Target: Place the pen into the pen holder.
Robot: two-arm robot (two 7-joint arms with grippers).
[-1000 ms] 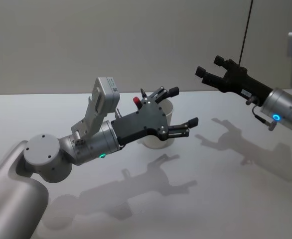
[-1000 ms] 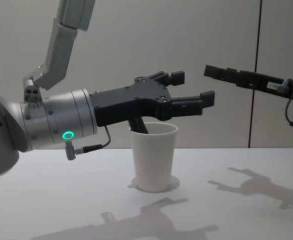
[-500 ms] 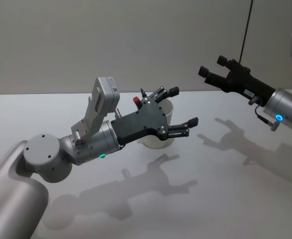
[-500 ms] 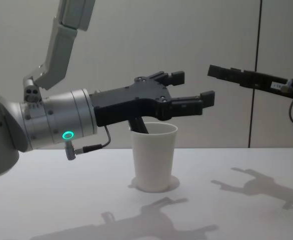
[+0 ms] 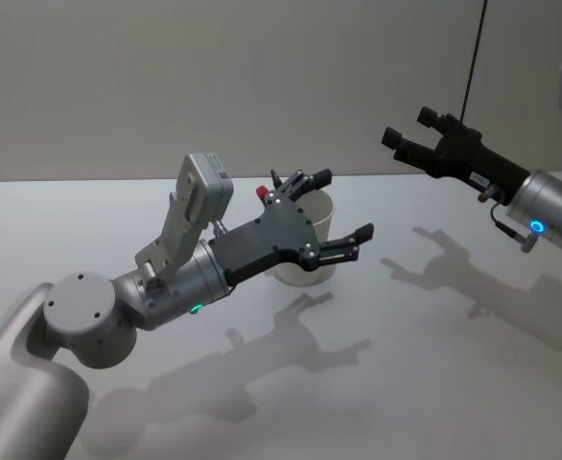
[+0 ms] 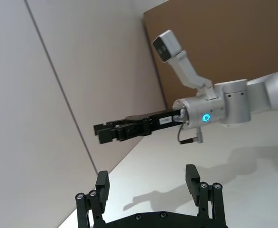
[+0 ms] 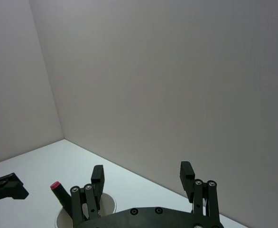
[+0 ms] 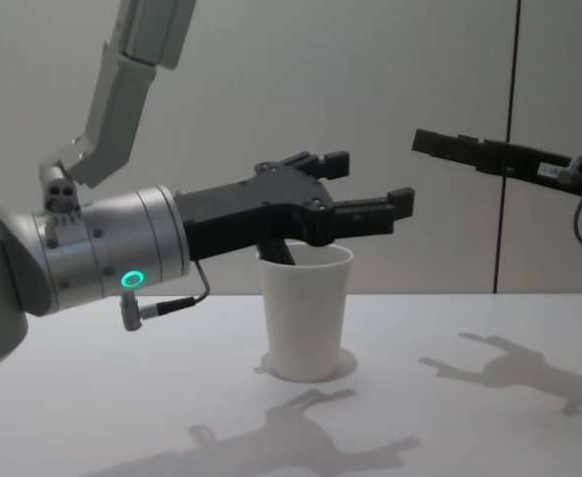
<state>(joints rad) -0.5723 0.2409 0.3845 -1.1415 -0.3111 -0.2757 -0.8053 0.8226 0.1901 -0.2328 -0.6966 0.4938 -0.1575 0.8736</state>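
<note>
The pen holder (image 5: 317,251), a plain white paper cup (image 8: 306,318), stands upright on the white table. A black pen with a red end (image 5: 263,195) leans inside it, its dark shaft rising above the rim (image 8: 276,250). My left gripper (image 5: 342,203) hangs open near the cup, holding nothing; its two fingertips (image 6: 192,173) are spread wide. My right gripper (image 5: 408,127) is open and raised off to the right (image 8: 425,141), well clear of the cup. The right wrist view looks past the right gripper (image 7: 142,172) to the pen's red end (image 7: 55,185).
The white table (image 5: 454,383) carries the arms' shadows around the cup. A plain wall with a vertical seam (image 8: 512,99) stands behind. The left wrist view shows the right arm's gripper (image 6: 103,133) farther off.
My left gripper has drawn back slightly, still open. The right gripper drifted a little to the right and then held still. Pen and cup have not moved.
</note>
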